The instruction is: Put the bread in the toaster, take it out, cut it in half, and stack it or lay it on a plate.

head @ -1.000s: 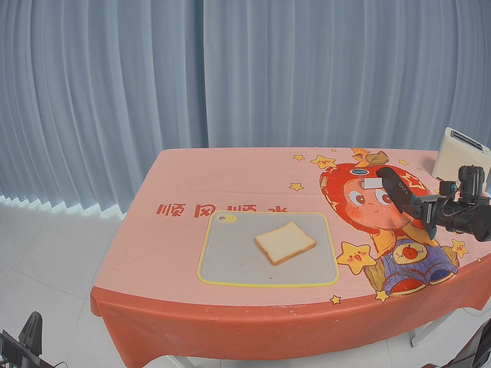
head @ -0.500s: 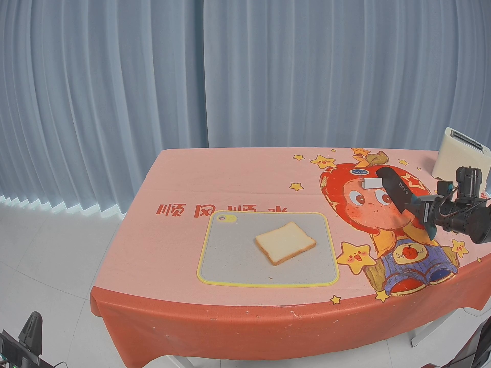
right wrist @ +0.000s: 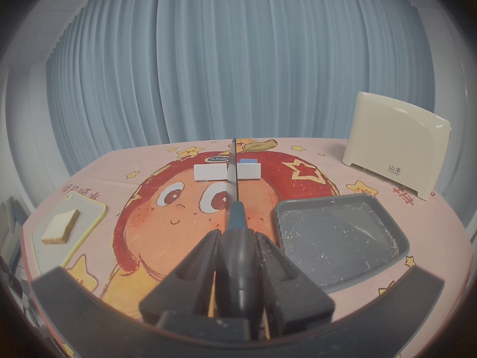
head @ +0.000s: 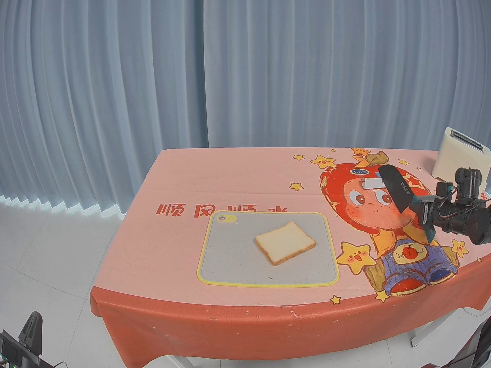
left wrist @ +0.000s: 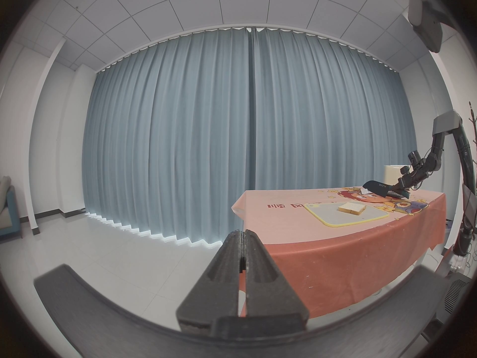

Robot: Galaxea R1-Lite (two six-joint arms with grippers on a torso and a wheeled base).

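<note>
Bread (head: 285,242): one uncut slice, lying flat on the grey cutting board (head: 225,261); unmoved over the last second.
Knife (head: 398,187): handle clamped in the right gripper (head: 425,214), blade in the air above the tablecloth (head: 204,180), well apart from the slice. It has turned slightly, showing more of its flat, with little travel toward the board. Cutting judged still pending.
Toaster (head: 460,154): far right corner.
Left gripper (left wrist: 243,262): fingers pressed together, empty, off the table.

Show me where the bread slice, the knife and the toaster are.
bread slice (head: 285,242), head view, middle of its top face.
knife (head: 397,187), head view, middle of the dark blade.
toaster (right wrist: 395,142), right wrist view, its cream side wall.
</note>
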